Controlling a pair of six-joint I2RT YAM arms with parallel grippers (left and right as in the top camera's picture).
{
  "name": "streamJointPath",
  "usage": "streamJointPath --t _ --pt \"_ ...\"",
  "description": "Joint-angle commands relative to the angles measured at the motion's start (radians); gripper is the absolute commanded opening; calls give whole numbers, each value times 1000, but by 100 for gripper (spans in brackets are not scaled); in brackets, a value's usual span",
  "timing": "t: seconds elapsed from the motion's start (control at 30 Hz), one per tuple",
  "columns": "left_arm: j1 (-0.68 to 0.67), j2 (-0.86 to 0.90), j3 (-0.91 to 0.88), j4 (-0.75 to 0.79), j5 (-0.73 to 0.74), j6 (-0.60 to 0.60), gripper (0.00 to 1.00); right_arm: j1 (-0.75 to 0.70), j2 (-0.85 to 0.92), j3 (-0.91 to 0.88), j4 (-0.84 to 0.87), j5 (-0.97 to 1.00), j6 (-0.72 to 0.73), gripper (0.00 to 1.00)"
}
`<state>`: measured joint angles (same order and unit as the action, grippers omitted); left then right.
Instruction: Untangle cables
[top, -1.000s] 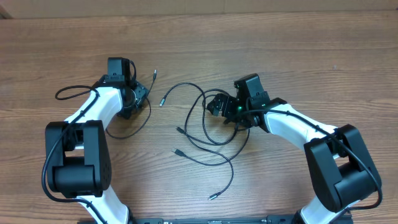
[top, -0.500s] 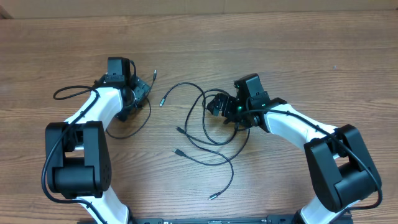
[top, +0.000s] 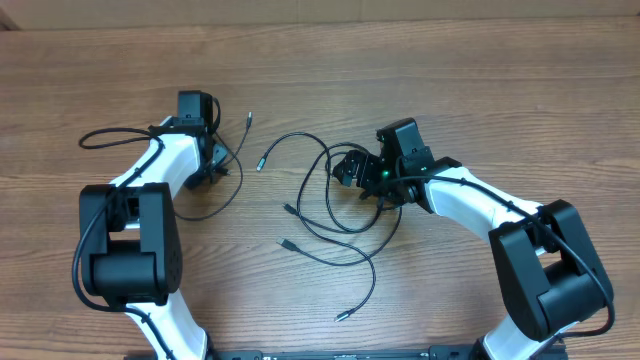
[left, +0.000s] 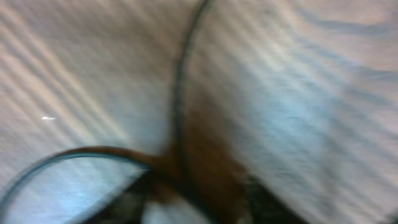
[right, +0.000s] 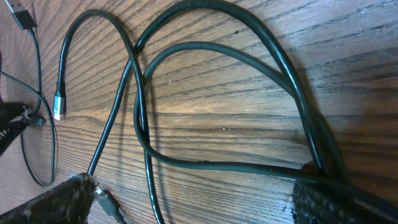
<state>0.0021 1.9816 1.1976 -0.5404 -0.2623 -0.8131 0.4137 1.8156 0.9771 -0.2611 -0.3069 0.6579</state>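
**Tangle lies right at the right arm's open fingers**

The knot of cables (right: 217, 165) lies mid-table, and the right gripper (top: 350, 168) is the one parked on it. Its fingers are spread wide and hold nothing. In its wrist view two or three black strands pass across the gap between them, lying flat on the wood. From that gripper the loops fan out toward the centre of the table (top: 450, 80) and back toward the robot's bases. The bundle's long run goes roughly far-to-near, so it crosses the fingers rather than lining up with them. One silvery plug (right: 59, 106) lies off toward the left arm's side, free of the crossings.

The left gripper (top: 208, 165) is well apart from the knot, beside a lone cable (top: 240, 180) that curves away on its own. Its wrist view is badly smeared. A dark cord seems to run up out of the finger area, but I cannot tell how wide the fingers stand or whether they hold anything.

The next move looks to me like the left arm's. The right arm is far nearer the knot, but a close straight down would likely pinch a strand — though perhaps more than one, which would drag the knot whole.
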Motion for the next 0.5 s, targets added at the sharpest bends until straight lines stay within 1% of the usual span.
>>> streamJointPath --t 0.0,0.03,0.07,0.13,0.17,0.23,0.37,0.43,0.47 --pt "5 150 -85 -62 178 90 12 -3 25 -21 -14 43 1 100" --pt "5 150 -85 -76 184 111 7 -3 25 -21 -14 43 1 100" --pt "5 150 -85 -95 196 141 4 -3 25 -21 -14 43 1 100" --pt "5 150 -85 -133 228 207 4 -3 25 -21 -14 43 1 100" --pt "5 150 -84 -156 240 268 4 -3 25 -21 -14 43 1 100" --pt "8 150 -69 -195 227 348 4 -3 25 -21 -17 43 1 100" --pt "30 149 7 -336 116 361 4 -3 25 -21 -17 43 1 100" --pt "43 149 92 -437 40 361 4 -3 25 -21 -17 43 1 100" --pt "45 149 120 -462 30 362 4 -3 25 -21 -17 43 1 100"
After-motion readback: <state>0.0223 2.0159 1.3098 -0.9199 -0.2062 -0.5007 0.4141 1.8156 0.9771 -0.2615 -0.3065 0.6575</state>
